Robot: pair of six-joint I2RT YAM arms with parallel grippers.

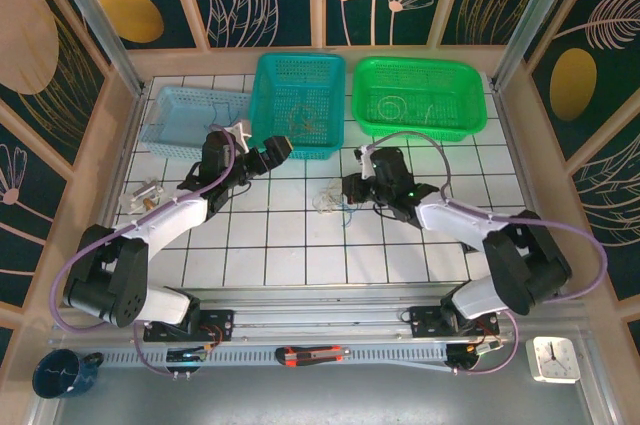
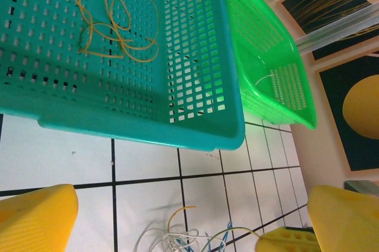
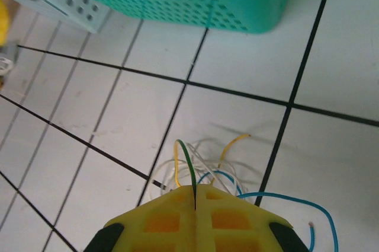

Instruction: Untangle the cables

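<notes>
We hold one wire of the small bundle of thin blue, yellow and white cables (image 3: 204, 160) in our right pincer (image 3: 195, 190), and it is squeezed tight.

The cables (image 1: 332, 203) lie on the white tiled table (image 1: 280, 245), near the teal plastic basket with holes (image 1: 262, 105). A dark green wire (image 3: 188, 166) pokes up from between the closed yellow fingers (image 3: 237, 219). Our left pincer (image 1: 275, 150) gapes wide with nothing in it, by the front of the teal basket. Loose yellow wires (image 2: 118, 26) lie inside that basket. A bright green plastic basket (image 1: 420, 63) stands on one side of it and a light blue plastic basket (image 1: 165, 125) on the other.
</notes>
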